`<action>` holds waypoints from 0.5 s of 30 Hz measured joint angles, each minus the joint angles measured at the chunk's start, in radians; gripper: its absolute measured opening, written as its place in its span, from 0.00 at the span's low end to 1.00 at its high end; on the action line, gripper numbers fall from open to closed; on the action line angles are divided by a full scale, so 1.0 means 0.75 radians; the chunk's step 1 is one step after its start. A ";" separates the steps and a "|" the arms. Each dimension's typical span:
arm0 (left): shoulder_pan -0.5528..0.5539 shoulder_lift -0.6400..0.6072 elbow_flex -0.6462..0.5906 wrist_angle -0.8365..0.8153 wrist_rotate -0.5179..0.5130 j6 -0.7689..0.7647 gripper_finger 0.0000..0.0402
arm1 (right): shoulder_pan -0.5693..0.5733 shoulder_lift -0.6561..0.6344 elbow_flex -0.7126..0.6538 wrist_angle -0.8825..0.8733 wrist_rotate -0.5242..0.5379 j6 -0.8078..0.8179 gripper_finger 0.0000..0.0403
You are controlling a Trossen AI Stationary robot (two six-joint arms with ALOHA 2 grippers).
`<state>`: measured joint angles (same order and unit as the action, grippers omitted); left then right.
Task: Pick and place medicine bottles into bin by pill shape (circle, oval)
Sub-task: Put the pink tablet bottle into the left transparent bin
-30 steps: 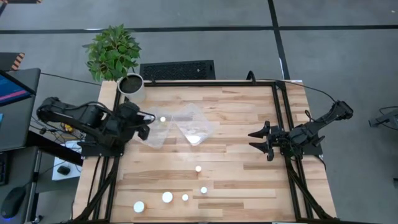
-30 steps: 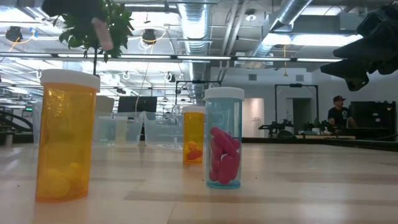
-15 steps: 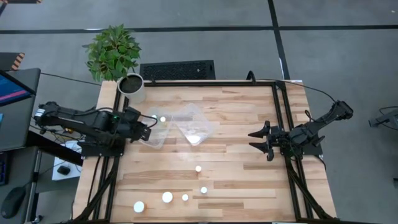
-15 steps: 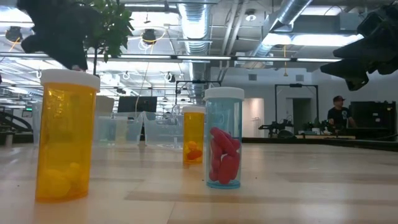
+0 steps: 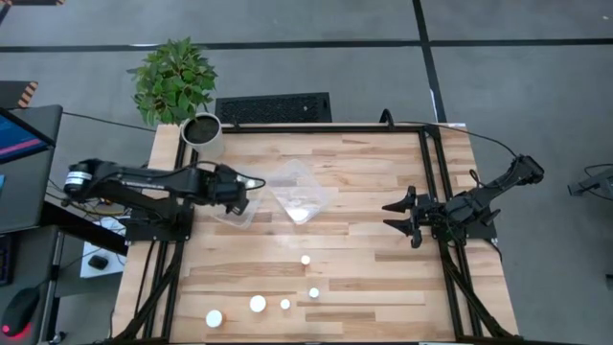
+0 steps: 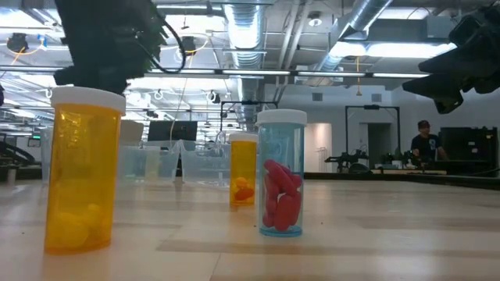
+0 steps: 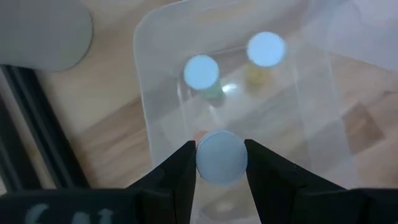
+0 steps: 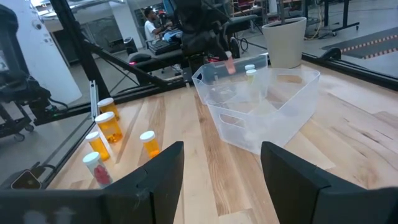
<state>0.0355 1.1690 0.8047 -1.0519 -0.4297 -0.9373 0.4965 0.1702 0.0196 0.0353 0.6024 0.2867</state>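
My left gripper (image 7: 221, 163) is shut on a white-capped medicine bottle (image 7: 221, 157) and hangs over the left clear bin (image 5: 233, 215). Two more white-capped bottles (image 7: 201, 72) (image 7: 266, 48) stand on that bin's floor. A second clear bin (image 5: 303, 197) sits to its right. Several loose bottles (image 5: 306, 260) (image 5: 258, 304) stand on the near part of the wooden table; the low view shows an orange one (image 6: 82, 172) and a clear one with pink pills (image 6: 281, 176). My right gripper (image 5: 399, 217) waits open at the table's right side, level, touching nothing. My left gripper pinches the bottle's round white cap (image 7: 205, 163) between its two fingers, one on each side. The fingers (image 7: 184, 171) come from above, slanting steeply down. The bottle hangs upright below them, lifted clear, inside the left bin's outline (image 7: 146, 112).
A white plant pot (image 5: 202, 131) with a green plant stands at the table's far left corner, close to the left bin. Black frame rails run along the table's left and right edges. Bare wood lies between the bins and the loose bottles.
My left gripper has sunk and gone toward the table's right edge, from beside the left bin to over it, tipping more steeply down. It has stayed shut on the bottle, which has travelled with it.
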 joint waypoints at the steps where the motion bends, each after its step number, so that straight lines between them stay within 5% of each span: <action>1: 0.016 0.014 0.000 0.012 0.000 0.018 0.30 | 0.000 0.000 0.000 0.000 0.000 0.000 0.56; 15: 0.094 0.082 -0.081 0.146 0.087 0.108 0.30 | 0.000 0.000 0.000 0.000 0.000 -0.002 0.56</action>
<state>0.1059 1.2304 0.7439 -0.9426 -0.3643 -0.8563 0.4965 0.1703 0.0196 0.0353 0.6024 0.2852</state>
